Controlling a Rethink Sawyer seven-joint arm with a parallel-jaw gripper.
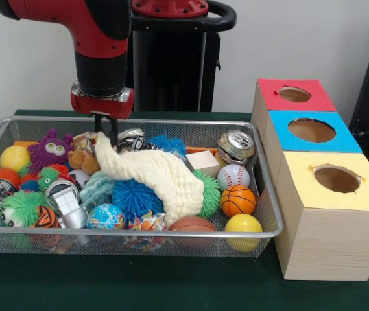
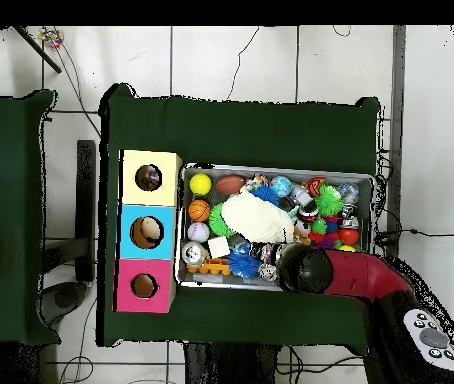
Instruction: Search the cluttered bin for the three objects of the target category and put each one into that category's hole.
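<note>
Yellow ball [image 1: 243, 224] frontmost; pincer [image 1: 106, 127] pinching cream knit cloth [image 1: 152, 173], hidden overhead.

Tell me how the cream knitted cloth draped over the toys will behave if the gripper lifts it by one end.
The cream knitted cloth looks soft and floppy, so it would probably sag and trail rather than lift as one piece. Its chunky knit may snag the spiky blue ball beneath. It drapes across several toys in the wire bin, so lifting could nudge the round ones rolling.
</note>
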